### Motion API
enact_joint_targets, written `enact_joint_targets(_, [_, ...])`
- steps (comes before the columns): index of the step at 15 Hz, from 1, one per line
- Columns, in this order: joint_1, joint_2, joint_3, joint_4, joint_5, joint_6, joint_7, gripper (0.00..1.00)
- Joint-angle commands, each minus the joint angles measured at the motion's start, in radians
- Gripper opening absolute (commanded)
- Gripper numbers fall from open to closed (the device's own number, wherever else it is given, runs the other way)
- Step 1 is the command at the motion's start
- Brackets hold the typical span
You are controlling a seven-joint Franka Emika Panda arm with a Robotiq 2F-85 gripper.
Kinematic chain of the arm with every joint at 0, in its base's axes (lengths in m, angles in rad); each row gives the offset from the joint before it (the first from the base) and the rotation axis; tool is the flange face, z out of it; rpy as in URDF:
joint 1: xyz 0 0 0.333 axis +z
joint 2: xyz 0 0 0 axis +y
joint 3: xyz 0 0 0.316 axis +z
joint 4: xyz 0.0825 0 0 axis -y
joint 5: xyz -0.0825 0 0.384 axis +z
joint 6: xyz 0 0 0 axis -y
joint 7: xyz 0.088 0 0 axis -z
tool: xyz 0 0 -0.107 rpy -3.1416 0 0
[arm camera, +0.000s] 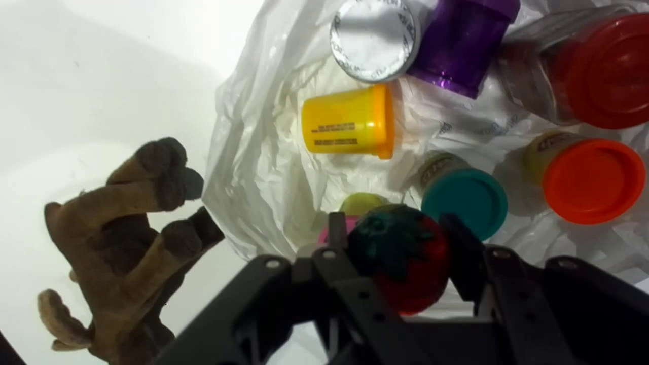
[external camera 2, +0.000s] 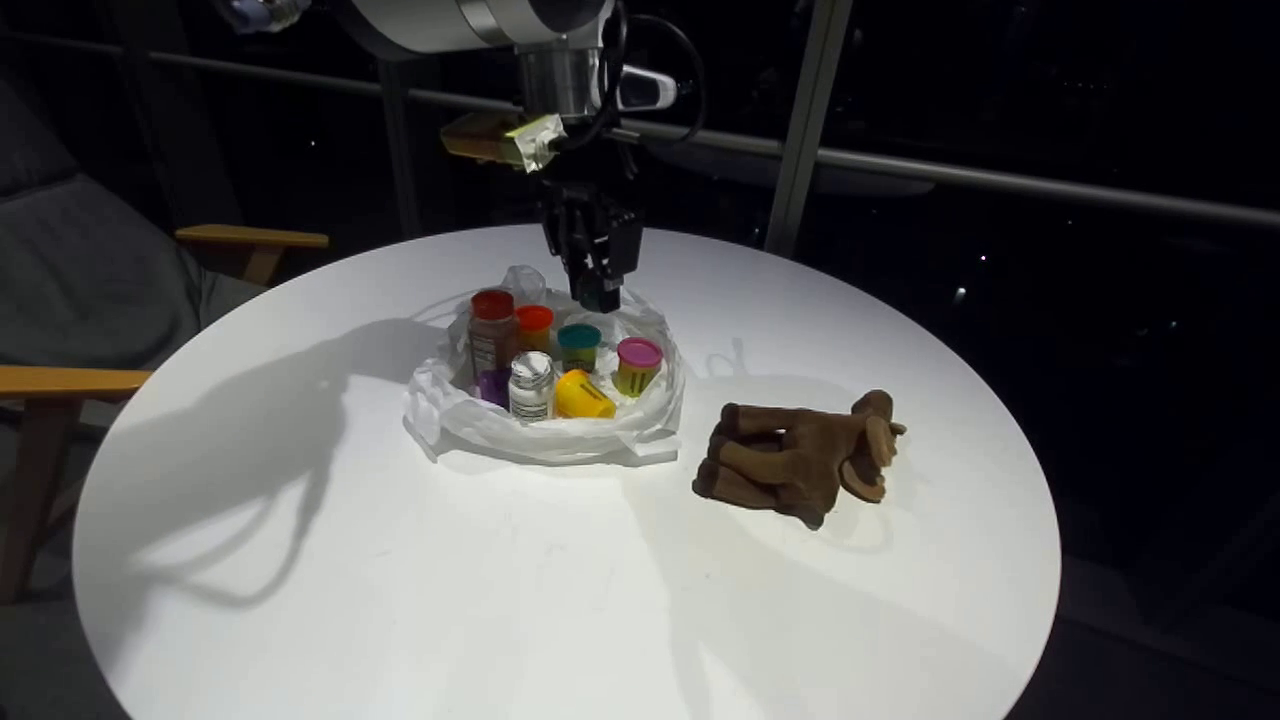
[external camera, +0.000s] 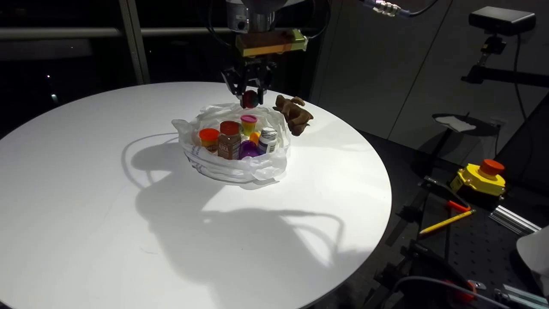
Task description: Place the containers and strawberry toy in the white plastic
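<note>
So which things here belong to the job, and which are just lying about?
Job:
strawberry, in the jaws
bag
orange cup
teal cup
pink cup
yellow cup
purple cup
red-capped jar
silver-topped bottle

Just lying about:
brown toy
pencil
red button

The bag (external camera: 225,171) is thin, crinkled, translucent plastic on a smooth surface (external camera: 81,206). Inside the bag, the purple cup (arm camera: 459,48) is glossy plastic and the silver-topped bottle (arm camera: 372,40) has a shiny, foil-like seal; beside the bag, the brown toy (external camera 2: 805,465) looks matt.

Dark windows (external camera 2: 1050,290) stand behind a round white table (external camera 2: 550,590).
</note>
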Motion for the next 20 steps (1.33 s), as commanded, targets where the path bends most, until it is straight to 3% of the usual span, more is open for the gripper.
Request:
enact_joint_targets(1, [-0.043,-0.022,0.045,0.007,0.041,-0.098,-0.03,0.23])
enact_joint_targets(2, [-0.049,-0.014,0.051,0.012,0.044,-0.109,-0.034,0.23])
enact_joint_targets(3, [-0.053,-0.008,0.054,0.013,0.045,-0.1,-0.03,0.73])
enact_joint_targets(4, [-0.054,-0.008,0.055,0.013,0.041,-0.091,-0.024,0.74])
enact_joint_targets(7, [-0.057,-0.034,0.066,0.011,0.045,-0.083,-0.026,0.96])
enact_joint_targets(10, [-0.034,-0.118,0.06,-0.002,0.015,-0.095,-0.001,1.0])
enact_joint_targets(15, [-0.025,-0.295,0.103,0.005,-0.018,-0.431,-0.05,1.0])
enact_joint_targets(20, [-0.007,-0.424,0.175,-0.027,-0.117,-0.626,-0.032,1.0])
